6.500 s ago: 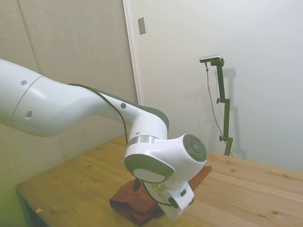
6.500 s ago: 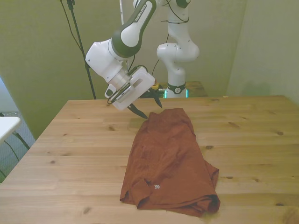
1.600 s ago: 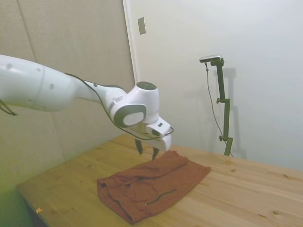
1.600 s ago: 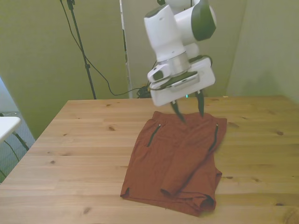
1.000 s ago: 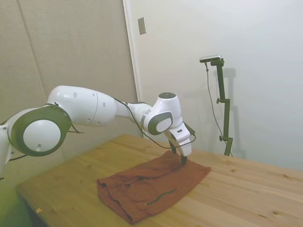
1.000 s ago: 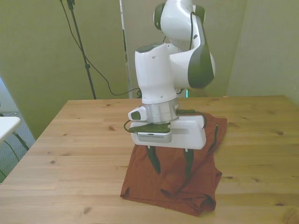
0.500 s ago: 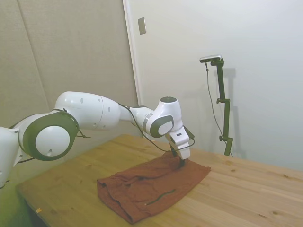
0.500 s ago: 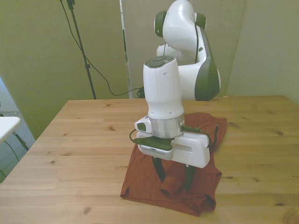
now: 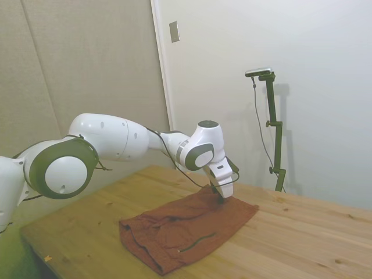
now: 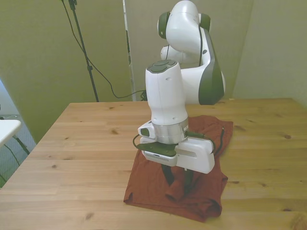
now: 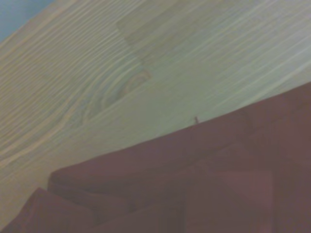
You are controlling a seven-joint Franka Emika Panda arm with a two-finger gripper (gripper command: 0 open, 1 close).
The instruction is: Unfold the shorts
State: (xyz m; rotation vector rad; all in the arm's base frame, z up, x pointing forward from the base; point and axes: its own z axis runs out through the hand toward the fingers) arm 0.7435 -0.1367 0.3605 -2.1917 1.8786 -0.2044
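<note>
Front view: gripper [image 10: 177,179] is pinching a folded flap of rust-red fabric shorts [image 10: 156,178] near the wooden desk's [image 10: 72,158] near edge, likely for opening.

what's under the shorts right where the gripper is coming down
A raised fold of the shorts sits between the fingers of the gripper, with more cloth beneath it. The wooden table lies under that, hidden there. Nothing else shows.

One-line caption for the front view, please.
Gripper lowered onto a raised fold of the rust shorts on the wooden table.
</note>
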